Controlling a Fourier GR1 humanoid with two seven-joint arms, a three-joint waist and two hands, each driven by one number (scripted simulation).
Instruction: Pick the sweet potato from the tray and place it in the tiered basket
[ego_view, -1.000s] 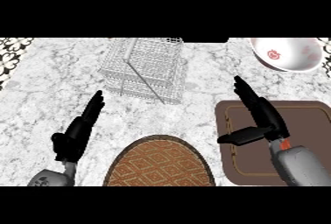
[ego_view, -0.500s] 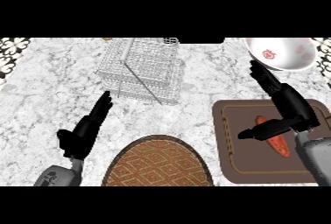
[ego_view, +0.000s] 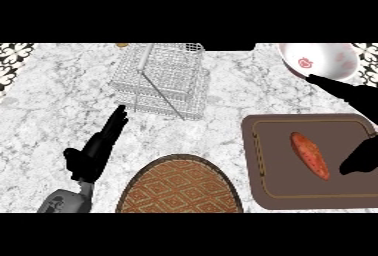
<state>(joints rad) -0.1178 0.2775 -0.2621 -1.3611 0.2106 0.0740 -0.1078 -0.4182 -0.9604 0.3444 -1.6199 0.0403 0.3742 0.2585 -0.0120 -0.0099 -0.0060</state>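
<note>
Sweet potato lies on the tray, both robot hands released.

Nearest, a woven mat (ego_view: 179, 186) sits at 6 o'clock; the left robot hand (ego_view: 94, 152) rests at 8, fingers straight. At 4, the sweet potato (ego_view: 309, 155) lies on the brown tray (ego_view: 273, 190), the right robot hand (ego_view: 359, 102) spread above it. The tiered basket (ego_view: 164, 80) stands at 12 on the worktop (ego_view: 52, 115), a bowl (ego_view: 319, 61) at 2.

One sweet potato (ego_view: 310, 155) lies on one brown tray (ego_view: 269, 190) at the near right. One wire tiered basket (ego_view: 162, 80) stands far left of centre, one white bowl (ego_view: 319, 61) far right (red-patterned), one woven mat (ego_view: 179, 187) nearest, perhaps round. Two black hands: left hand (ego_view: 94, 152), right hand (ego_view: 358, 122).
</note>
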